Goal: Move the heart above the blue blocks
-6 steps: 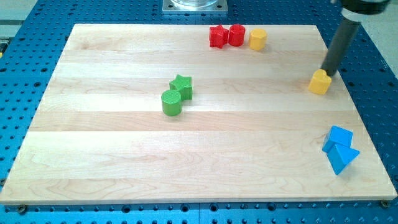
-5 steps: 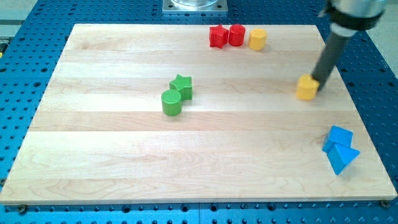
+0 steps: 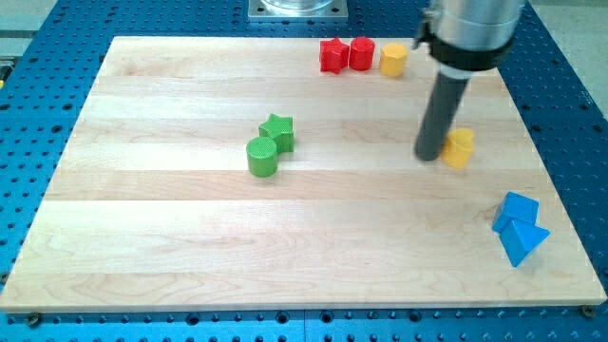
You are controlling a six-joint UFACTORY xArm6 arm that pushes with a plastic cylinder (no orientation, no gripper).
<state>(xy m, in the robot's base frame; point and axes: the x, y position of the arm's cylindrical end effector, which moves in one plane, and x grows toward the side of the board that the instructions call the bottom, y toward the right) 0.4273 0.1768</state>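
The yellow heart block (image 3: 460, 147) lies on the wooden board (image 3: 190, 237) at the view's right, above and to the left of the two blue blocks: a blue cube-like block (image 3: 519, 208) and a blue triangle (image 3: 523, 241) touching it below. My tip (image 3: 429, 156) is down on the board right against the heart's left side. The dark rod rises from it to the arm's housing at the view's top.
A red star (image 3: 332, 55), a red cylinder (image 3: 361, 53) and a yellow hexagon (image 3: 393, 60) sit in a row at the board's top edge. A green star (image 3: 277, 131) and a green cylinder (image 3: 261, 157) touch near the middle.
The heart slid left and slightly down. My tip moved from the heart's upper right side across to its left side.
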